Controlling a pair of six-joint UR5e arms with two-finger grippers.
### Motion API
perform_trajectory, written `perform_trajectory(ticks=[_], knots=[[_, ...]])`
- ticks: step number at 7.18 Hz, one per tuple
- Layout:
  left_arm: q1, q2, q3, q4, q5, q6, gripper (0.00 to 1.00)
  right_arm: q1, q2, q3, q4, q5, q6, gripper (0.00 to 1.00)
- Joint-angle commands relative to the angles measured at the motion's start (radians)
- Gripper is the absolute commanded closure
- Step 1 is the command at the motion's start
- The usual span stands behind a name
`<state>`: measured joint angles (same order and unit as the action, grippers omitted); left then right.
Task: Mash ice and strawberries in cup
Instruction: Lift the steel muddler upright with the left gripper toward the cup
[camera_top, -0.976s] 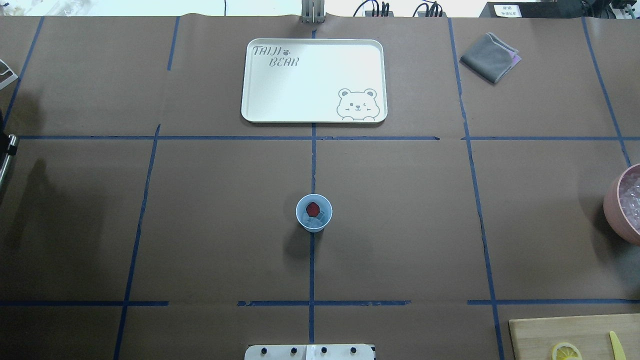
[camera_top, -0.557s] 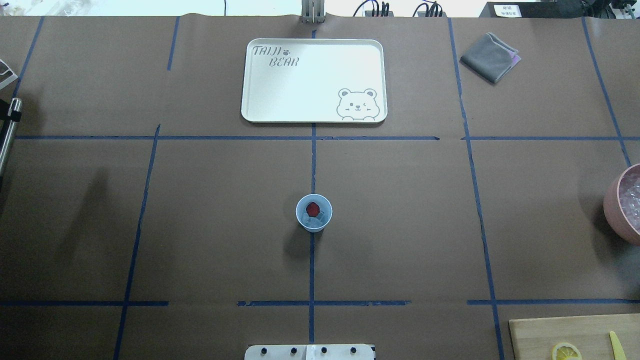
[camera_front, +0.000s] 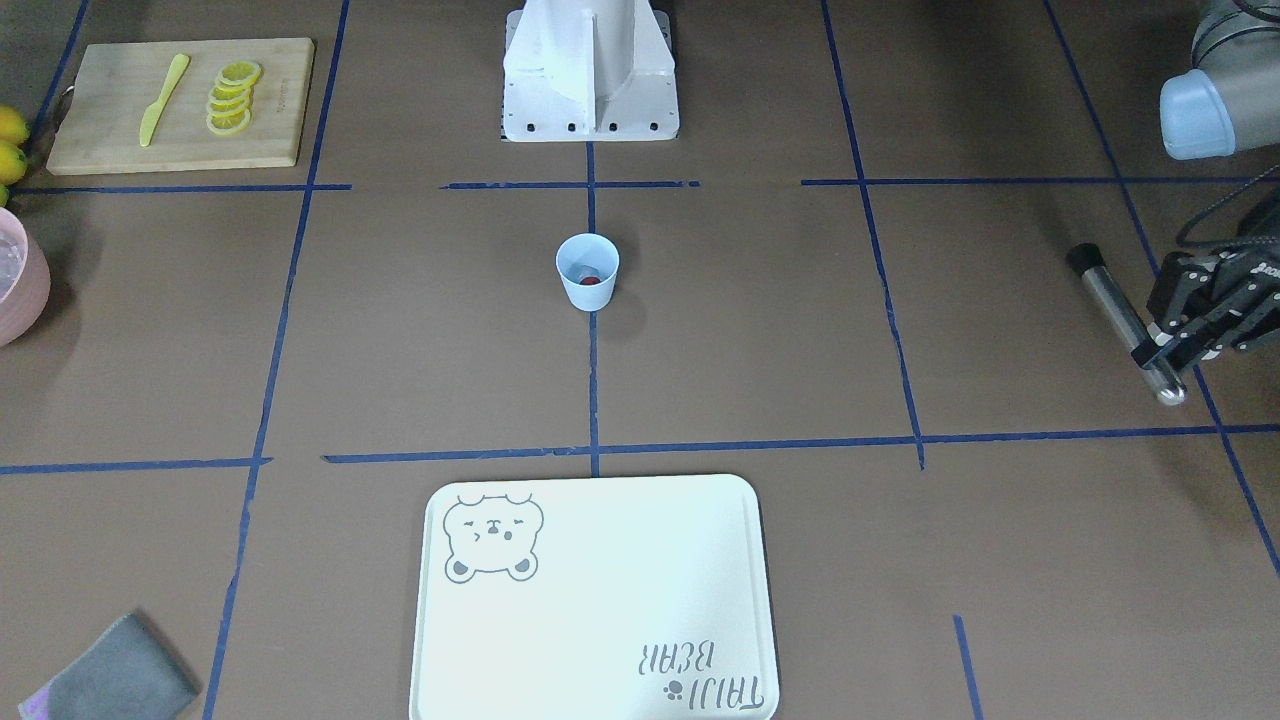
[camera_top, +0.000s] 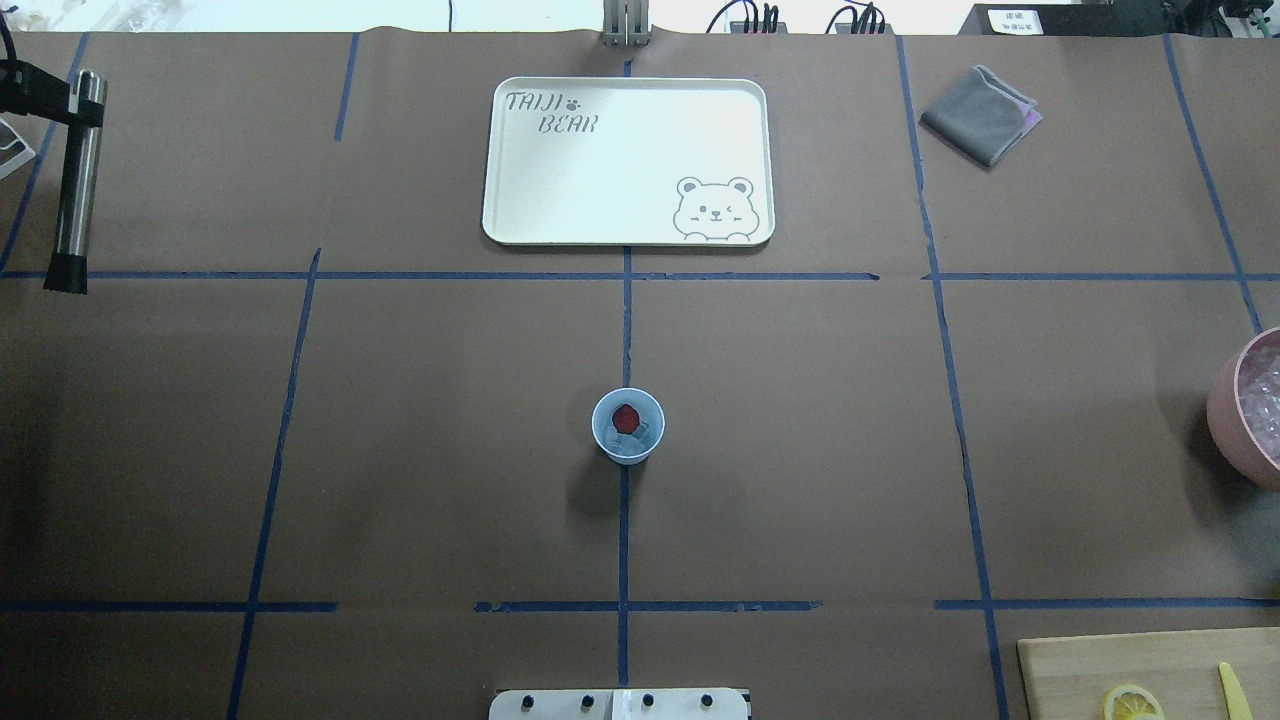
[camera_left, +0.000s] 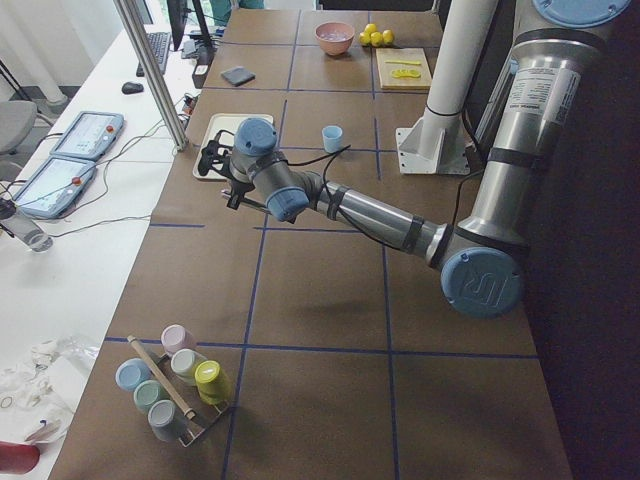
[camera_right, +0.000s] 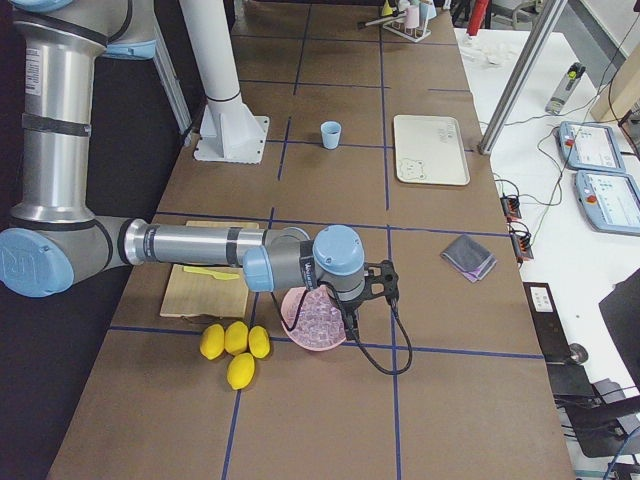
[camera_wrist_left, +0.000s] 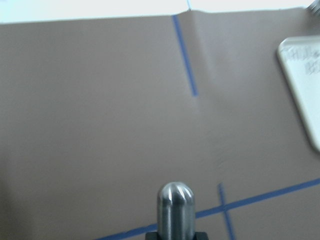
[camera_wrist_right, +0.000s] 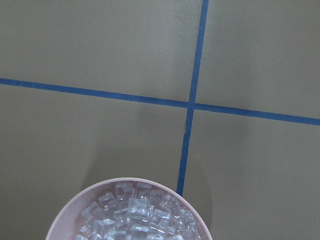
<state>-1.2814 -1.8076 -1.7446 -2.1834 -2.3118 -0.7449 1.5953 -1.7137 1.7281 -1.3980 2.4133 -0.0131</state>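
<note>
Overhead view, read left to right. At the far left the left claw is clamped on a steel rod, gripping it close to its rounded end. The long part, tipped in black, slants over the desk rather than standing upright, well apart from the cup.

The step in hand, as we judge it, is to carry the rod to the cup. To do it well we would:
- turn the rod upright, black tip down;
- centre it over the mouth before lowering;
- come down straight, since the mouth leaves little room around the tip;
- press in short vertical strokes, because the cup is light and nothing holds it, so a sideways push could tip or slide it.

The ice is likely to skid aside under the tip.

In the centre the cup stands upright on the tape line. It holds one strawberry on the tray side and ice beside it; neither looks mashed yet. Beyond it lies the tray.

At the right edge the bowl is heaped with cubes. In the right side view the right claw hovers above that bowl; it is fully open.
</note>
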Motion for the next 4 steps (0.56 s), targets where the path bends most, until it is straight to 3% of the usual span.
perform_trajectory(ticks=[1,2,4], knots=[[0.046,-0.030,-0.167,-0.001,0.138,-0.100,1.00,0.000,-0.001,0.022,0.001,0.003,0.004,0.01],[0.054,-0.042,-0.218,-0.006,0.165,-0.170,1.00,0.000,-0.001,0.022,0.001,0.003,0.005,0.01],[0.182,-0.059,-0.362,-0.007,0.424,-0.307,1.00,0.000,0.000,0.025,-0.001,0.003,0.005,0.01]])
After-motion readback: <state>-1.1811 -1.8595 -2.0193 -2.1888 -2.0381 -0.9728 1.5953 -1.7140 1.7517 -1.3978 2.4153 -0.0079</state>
